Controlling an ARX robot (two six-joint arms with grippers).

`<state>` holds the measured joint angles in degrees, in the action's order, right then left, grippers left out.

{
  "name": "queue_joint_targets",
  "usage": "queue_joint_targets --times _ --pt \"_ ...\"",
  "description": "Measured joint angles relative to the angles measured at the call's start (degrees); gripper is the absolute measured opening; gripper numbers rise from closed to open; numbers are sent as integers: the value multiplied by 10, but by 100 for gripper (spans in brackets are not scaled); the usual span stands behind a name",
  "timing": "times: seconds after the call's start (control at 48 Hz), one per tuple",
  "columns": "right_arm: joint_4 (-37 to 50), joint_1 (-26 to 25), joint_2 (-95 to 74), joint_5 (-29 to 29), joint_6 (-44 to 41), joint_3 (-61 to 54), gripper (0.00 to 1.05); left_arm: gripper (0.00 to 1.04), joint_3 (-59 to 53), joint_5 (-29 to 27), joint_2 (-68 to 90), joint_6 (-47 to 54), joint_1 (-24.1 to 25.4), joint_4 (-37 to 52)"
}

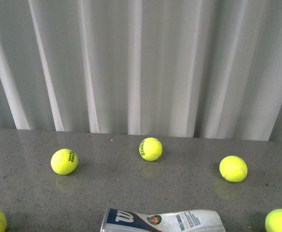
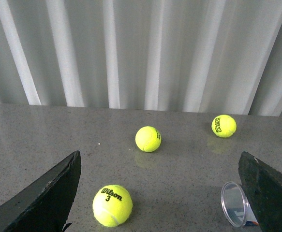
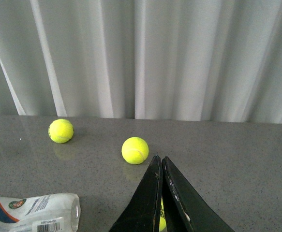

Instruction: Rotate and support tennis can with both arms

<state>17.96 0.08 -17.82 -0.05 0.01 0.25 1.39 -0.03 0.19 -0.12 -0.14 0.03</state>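
The tennis can (image 1: pixel 162 221) lies on its side at the near edge of the grey table, navy end with the white W to the left, clear end to the right. Neither arm shows in the front view. My left gripper (image 2: pixel 159 166) is open, its black fingers (image 2: pixel 49 195) wide apart, with the can's clear round end (image 2: pixel 234 204) just inside the far finger. My right gripper (image 3: pixel 160 159) is shut and empty, its tips pressed together above the table; the can's other end (image 3: pixel 34 212) lies apart from it to one side.
Several yellow-green tennis balls lie loose on the table: one at mid left (image 1: pixel 64 161), one at centre back (image 1: pixel 151 149), one at right (image 1: pixel 233 168), more at both near corners. A Wilson 3 ball (image 2: pixel 112 205) lies between my left fingers. White curtain (image 1: pixel 141 63) behind.
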Motion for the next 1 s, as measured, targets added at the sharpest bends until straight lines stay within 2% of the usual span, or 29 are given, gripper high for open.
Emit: queue_joint_targets --times 0.521,0.625,0.896,0.938,1.0 --pt "-77 0 78 0 0 0 3 98 0 0 0 0 0 0" --pt "-169 0 148 0 0 0 3 98 0 0 0 0 0 0" --pt "-179 0 175 0 0 0 3 98 0 0 -1 0 0 0" --pt "-179 0 175 0 -1 0 5 98 0 0 -1 0 0 0" --pt "-179 0 175 0 0 0 15 98 0 0 -1 0 0 0"
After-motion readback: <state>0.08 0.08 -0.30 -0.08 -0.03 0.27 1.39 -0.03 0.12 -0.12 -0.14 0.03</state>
